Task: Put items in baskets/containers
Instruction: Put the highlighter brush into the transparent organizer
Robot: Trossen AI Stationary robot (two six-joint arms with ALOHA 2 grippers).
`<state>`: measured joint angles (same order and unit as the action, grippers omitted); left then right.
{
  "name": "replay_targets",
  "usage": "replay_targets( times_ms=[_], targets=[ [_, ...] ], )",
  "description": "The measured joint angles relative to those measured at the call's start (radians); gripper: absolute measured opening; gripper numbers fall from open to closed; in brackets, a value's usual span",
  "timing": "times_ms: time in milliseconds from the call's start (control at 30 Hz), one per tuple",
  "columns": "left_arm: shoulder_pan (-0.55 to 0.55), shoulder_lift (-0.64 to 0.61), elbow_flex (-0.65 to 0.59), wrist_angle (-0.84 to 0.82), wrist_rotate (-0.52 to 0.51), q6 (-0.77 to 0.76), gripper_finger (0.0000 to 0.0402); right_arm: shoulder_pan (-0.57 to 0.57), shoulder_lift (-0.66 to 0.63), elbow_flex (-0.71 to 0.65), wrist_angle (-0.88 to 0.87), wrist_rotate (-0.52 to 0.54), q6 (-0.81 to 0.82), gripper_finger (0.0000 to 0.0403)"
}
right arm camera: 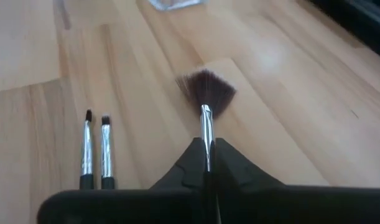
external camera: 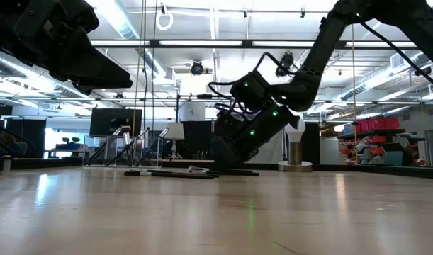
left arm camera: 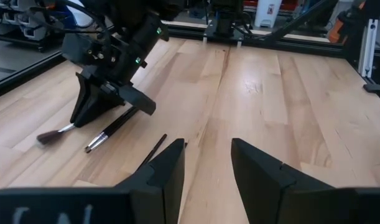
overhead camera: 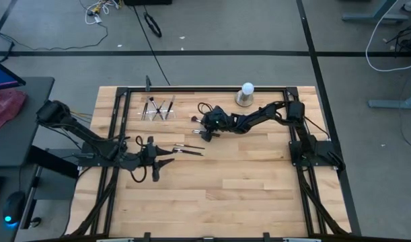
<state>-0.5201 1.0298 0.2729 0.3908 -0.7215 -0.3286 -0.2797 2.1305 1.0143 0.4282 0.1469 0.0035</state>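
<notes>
Right pincer (right arm camera: 206, 163) clamped on fan brush (right arm camera: 206, 93), down at worktop (overhead camera: 259, 175) centre-back | left pincer (left arm camera: 207, 165) parted, empty, hovering near two loose brushes (overhead camera: 187, 150) | clear holder (overhead camera: 158, 109) with brushes at back left, apart from both pincers

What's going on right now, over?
Right gripper shut on fan brush, low at the table. Left gripper open, waiting. Clear holder unobstructed.

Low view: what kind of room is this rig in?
Probably a robotics lab or workshop. Behind the wooden table are an open ceiling with strip lights, monitors on stands, and shelves of red bins. The high view shows loose cables across a concrete floor.
</notes>
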Motion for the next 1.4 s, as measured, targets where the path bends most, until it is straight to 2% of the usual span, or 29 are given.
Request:
replay_targets(
  times_ms=[233,400,533,700,867,967,1100,1300,1400],
  targets=[
    [0.0,0.0,0.0,0.0,0.0,0.0,0.0138,0.053,0.0,-0.111,0.356,0.018,0.068,0.0012],
    [0.0,0.013,0.001,0.004,0.026,0.002,0.0138,0.119,-0.012,-0.134,0.577,0.01,0.084,0.0012],
    [0.0,0.068,0.001,0.032,0.026,0.038,0.0138,0.184,-0.015,-0.135,0.744,-0.014,0.086,0.0013],
    [-0.001,0.2,0.001,0.25,0.027,0.151,0.0138,0.272,-0.015,-0.135,0.926,-0.113,0.089,0.0014],
    [-0.001,0.325,0.002,0.5,0.034,0.285,0.0138,0.369,-0.017,-0.134,1.035,-0.273,0.087,0.0014],
    [-0.001,0.367,0.002,0.626,0.111,0.345,0.0138,0.425,-0.017,-0.134,1.05,-0.322,0.088,0.0015],
    [0.0,0.385,0.002,0.743,0.247,0.406,0.0138,0.48,-0.017,-0.133,1.055,-0.322,0.082,0.0015],
    [0.0,0.385,0.014,0.771,0.406,0.442,0.0139,0.513,-0.017,-0.123,1.058,-0.323,0.048,0.0015],
    [0.001,0.385,0.039,0.753,0.482,0.485,0.0155,0.509,-0.017,-0.099,1.053,-0.319,0.048,0.0015]
  ],
)
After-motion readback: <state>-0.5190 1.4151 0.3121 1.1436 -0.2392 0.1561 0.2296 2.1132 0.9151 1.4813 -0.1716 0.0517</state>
